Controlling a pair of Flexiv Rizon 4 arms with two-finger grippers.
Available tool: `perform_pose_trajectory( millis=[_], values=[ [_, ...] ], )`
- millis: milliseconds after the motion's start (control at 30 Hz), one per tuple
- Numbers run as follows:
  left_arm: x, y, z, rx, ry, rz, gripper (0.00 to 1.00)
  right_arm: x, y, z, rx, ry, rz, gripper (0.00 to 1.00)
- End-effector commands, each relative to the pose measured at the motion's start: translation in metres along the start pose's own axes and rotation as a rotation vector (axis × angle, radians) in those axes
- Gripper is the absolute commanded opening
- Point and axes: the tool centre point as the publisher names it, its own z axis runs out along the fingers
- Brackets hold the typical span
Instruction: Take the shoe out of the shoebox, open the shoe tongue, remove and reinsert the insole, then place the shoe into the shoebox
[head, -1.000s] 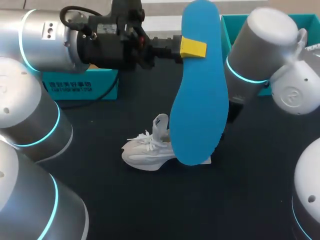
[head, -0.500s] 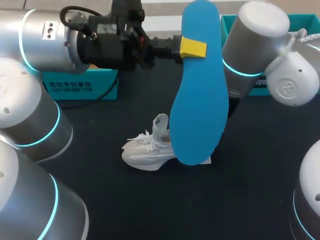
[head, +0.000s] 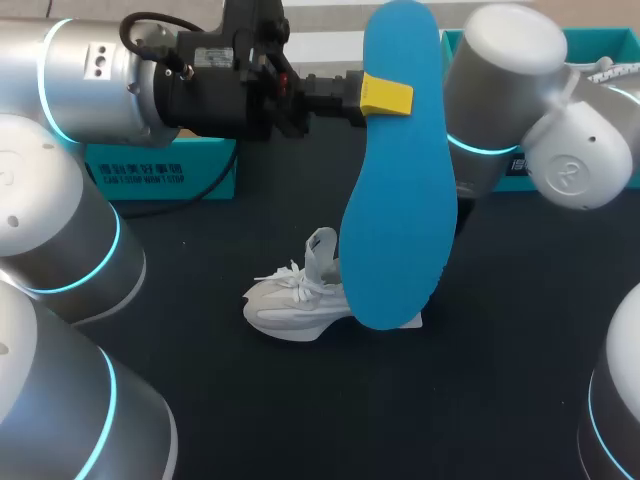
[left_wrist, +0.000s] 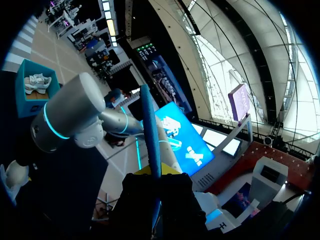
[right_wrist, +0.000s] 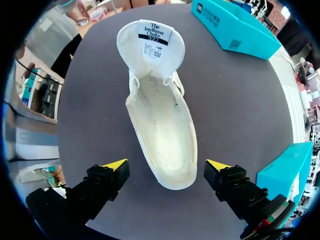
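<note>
My left arm (head: 90, 70) comes in high above the counter (head: 200, 400), passing over a teal box (head: 160, 170) that sits beyond the shoe (head: 295, 300). The left gripper (head: 385, 95) is clenched on the blue insole (head: 400, 200). In the left wrist view the insole (left_wrist: 150, 130) runs edge-on between the fingers (left_wrist: 142, 170). It hangs upright, well above the shoe, with its broad lower end in front of the shoe's heel half. I cannot tell whether it touches the shoe.

The shoe lies on the counter, tongue (right_wrist: 150, 40) folded forward and its mouth wide open, the footbed bare. The right gripper (right_wrist: 167, 167) hovers above the shoe's heel end with its fingers spread, one to each side, gripping nothing. The right arm (head: 500, 90) stands beyond and to the right of the shoe. The shoebox (head: 610, 42) sits farther right, with what looks like another shoe inside.

The insole appears to be fully out, so reinsertion is likely the step in hand. That calls for tilting the insole toe-first toward the open mouth and sliding it forward under the tongue. The right fingers would probably need to close on the heel so the shoe does not skid.
</note>
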Motion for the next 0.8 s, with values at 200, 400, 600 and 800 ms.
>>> perform_pose_trajectory(
  millis=[200, 400, 600, 800],
  values=[
    [-0.001, 0.001, 0.002, 0.002, 0.0, 0.0, 0.0, -0.001, 0.004, 0.002, 0.01, -0.001, 0.001, 1.0],
    [-0.001, 0.001, 0.002, 0.002, 0.0, 0.0, 0.0, -0.004, 0.007, 0.001, 0.009, -0.007, 0.019, 1.0],
    [-0.001, 0.001, 0.002, 0.002, 0.0, 0.0, 0.0, -0.018, 0.032, -0.001, -0.02, -0.03, 0.018, 1.0],
    [-0.001, 0.001, 0.002, 0.002, 0.0, 0.0, 0.0, -0.032, 0.048, 0.021, -0.015, -0.008, -0.023, 1.0]
  ],
)
